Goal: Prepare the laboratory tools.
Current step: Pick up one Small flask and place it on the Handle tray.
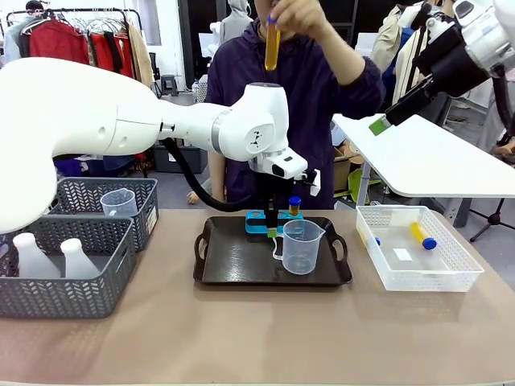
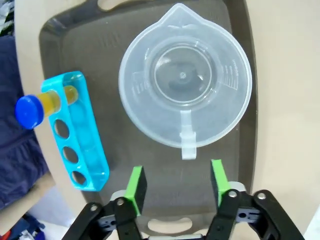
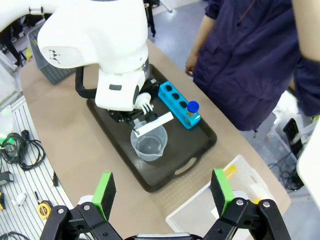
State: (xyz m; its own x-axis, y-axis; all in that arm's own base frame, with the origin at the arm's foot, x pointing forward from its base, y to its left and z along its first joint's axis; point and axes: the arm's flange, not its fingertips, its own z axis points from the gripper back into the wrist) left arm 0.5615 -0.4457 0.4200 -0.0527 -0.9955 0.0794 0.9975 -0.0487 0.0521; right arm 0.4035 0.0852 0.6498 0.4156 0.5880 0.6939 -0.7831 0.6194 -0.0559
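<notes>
Pads of my left gripper stand spread and empty. The measuring beaker sits just ahead on the black tray, handle turned towards the gap, handy for a regrasp, I judge. Off to one side lies the blue rack, with one amber tube in its farthest hole and three holes free. Beyond, a person's hand holds a second tube upright, probably for the rack. My right gripper hangs spread and empty, high above, out of the way.

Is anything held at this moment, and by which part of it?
The left gripper and the right gripper are open and empty. The person's hand holds an amber tube by its top end.
</notes>
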